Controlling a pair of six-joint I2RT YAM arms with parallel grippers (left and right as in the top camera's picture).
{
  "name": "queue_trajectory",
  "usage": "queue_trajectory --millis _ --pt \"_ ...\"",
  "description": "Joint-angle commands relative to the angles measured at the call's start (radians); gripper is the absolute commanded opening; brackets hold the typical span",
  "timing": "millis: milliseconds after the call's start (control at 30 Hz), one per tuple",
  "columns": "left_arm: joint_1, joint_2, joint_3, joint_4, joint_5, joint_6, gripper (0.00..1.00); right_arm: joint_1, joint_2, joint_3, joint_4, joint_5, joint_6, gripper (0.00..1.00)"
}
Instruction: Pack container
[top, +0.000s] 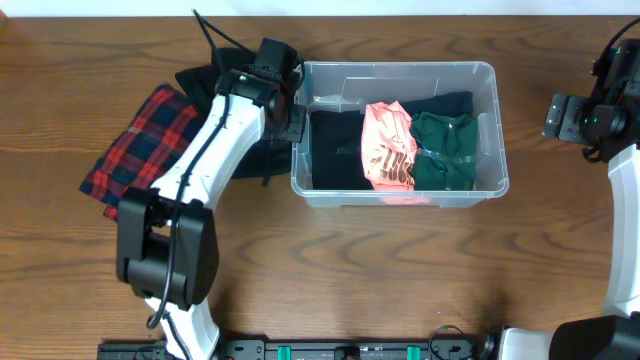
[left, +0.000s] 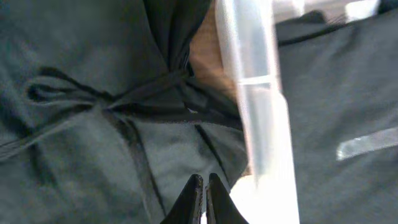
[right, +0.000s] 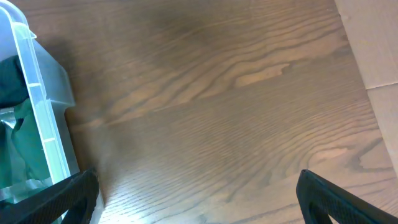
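The clear plastic container (top: 497, 130) stands at the middle of the table. It holds a black garment (top: 335, 150), a pink printed shirt (top: 388, 145) and a green garment (top: 445, 150). My left gripper (top: 291, 112) is shut just outside the container's left wall (left: 255, 93), over a black garment (left: 93, 124) that lies on the table. Its fingers (left: 205, 186) are pressed together with nothing seen between them. My right gripper (top: 558, 118) hovers to the right of the container, open and empty (right: 198, 186). The container's corner (right: 43, 124) shows at the left of the right wrist view.
A red and navy plaid shirt (top: 140, 150) lies left of the black garment, partly under my left arm (top: 210, 150). Bare wooden table (right: 217, 93) lies under the right gripper. A pale surface (right: 373, 37) borders the table's far right.
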Motion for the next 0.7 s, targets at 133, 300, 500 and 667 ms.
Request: queue_trajectory --millis 133,300,500,667 --pt "0.002 -0.008 -0.005 -0.001 0.037 -0.009 0.06 -0.003 0.002 0.006 -0.001 0.013 0.010 0.99" --pt "0.002 -0.008 -0.005 0.000 0.062 -0.009 0.06 -0.003 0.002 0.006 -0.001 0.014 0.010 0.99" --pt "0.000 -0.008 -0.005 0.004 0.063 -0.010 0.06 -0.003 0.002 0.006 -0.001 0.014 0.010 0.99" --pt "-0.002 -0.008 -0.005 0.006 0.116 -0.009 0.06 -0.003 0.002 0.006 -0.001 0.014 0.010 0.99"
